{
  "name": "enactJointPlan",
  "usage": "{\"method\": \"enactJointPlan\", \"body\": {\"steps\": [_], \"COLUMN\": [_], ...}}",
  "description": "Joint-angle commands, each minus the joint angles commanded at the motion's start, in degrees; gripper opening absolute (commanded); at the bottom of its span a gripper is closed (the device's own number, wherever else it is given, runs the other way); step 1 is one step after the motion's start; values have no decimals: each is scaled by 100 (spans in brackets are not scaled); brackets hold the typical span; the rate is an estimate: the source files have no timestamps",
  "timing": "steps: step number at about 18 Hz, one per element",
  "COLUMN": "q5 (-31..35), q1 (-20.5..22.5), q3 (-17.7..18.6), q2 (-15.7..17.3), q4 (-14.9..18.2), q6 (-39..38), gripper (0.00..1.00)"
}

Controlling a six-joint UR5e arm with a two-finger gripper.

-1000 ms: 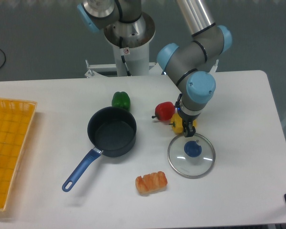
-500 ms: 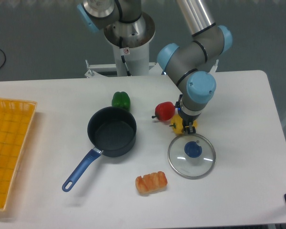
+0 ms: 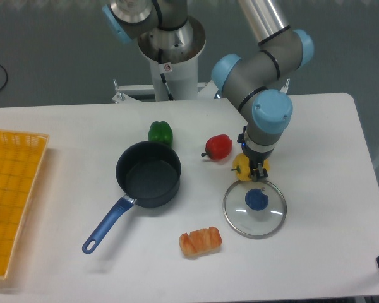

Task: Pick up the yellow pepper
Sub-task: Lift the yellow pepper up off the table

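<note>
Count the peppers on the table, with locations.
3. The green pepper sits behind the saucepan; the red pepper lies right of it; the yellow pepper, partly hidden under the gripper, is just behind the glass lid.

Arm base: pale round column at the top middle of the view, behind the table's far edge.
Arm links: silver tube entering from the top right, dropping into grey joints with light-blue caps.
Wrist: grey housing with a round blue cap facing the camera, pointed straight down.
Gripper (image 3: 251, 172): hanging vertically below the wrist, dark fingers aimed at the tabletop.
Jaws: drawn in against the yellow pepper (image 3: 242, 165), one finger on each side of it.
Fingertips: small and dark, partly hidden under the wrist, raised above the table surface.
</note>
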State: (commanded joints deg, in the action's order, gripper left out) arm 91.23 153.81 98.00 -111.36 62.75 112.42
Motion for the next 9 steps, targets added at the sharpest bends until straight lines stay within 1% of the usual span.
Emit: {"method": "enactJointPlan", "body": {"steps": [4, 6, 9], "q5": [-149, -220, -220], "q1": [27, 26, 35], "q3": [-220, -273, -308], "q2": [18, 114, 123], "q4": [0, 9, 0], "q6": [-360, -519, -519], "gripper": [63, 62, 61]}}
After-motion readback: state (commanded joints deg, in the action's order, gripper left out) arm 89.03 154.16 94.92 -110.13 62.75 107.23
